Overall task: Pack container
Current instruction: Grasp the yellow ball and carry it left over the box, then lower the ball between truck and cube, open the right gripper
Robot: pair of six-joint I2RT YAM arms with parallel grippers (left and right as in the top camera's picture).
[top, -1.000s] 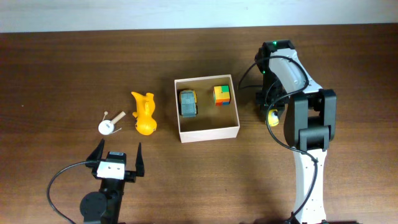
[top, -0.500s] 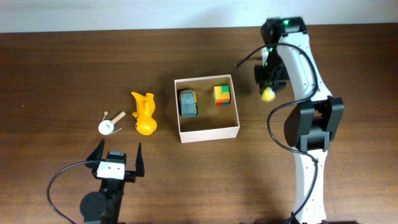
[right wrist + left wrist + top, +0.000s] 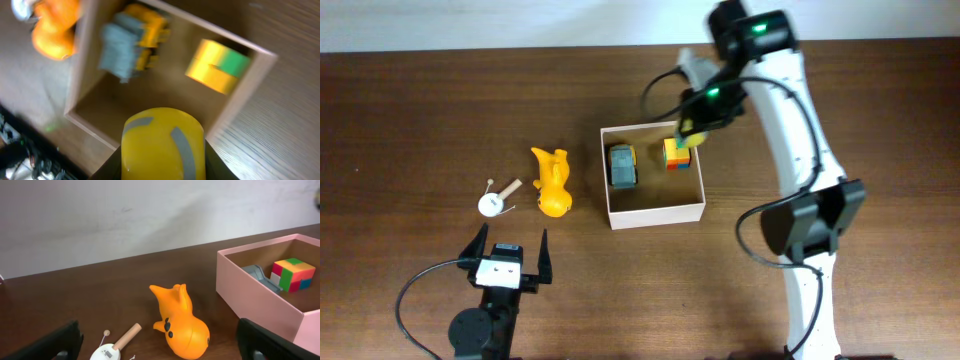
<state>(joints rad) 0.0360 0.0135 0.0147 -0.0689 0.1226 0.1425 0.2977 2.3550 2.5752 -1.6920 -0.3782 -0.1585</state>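
Container (image 3: 658, 192): square white-walled box with a tan inside, on the table (image 3: 420, 100) just above the centre of the overhead frame.

Inside it:
- grey-and-yellow toy truck (image 3: 622, 165) on the left side, also visible in the right wrist view (image 3: 131, 44)
- multicolour cube (image 3: 672, 156) in the upper right corner, apart from the truck
- lower half of the floor is bare

Right gripper (image 3: 688, 134): over the container's upper right corner, partly covering the cube in the overhead view. Jaws are clamped on a yellow rounded piece with grey stripes (image 3: 162, 142). In the right wrist view it sits over the box edge and interior. It is high above the floor.

Left of the container, on the table:
- orange animal toy (image 3: 552, 183) lies near the left wall but not touching it. In the left wrist view (image 3: 182, 325) it is on its side.
- small white disc with a wooden stick (image 3: 498, 198) sits further left, near the orange toy.

Left gripper (image 3: 510, 245): lower left of the overhead frame, below the two loose items and well apart from the container. Jaws are spread wide with nothing between them.
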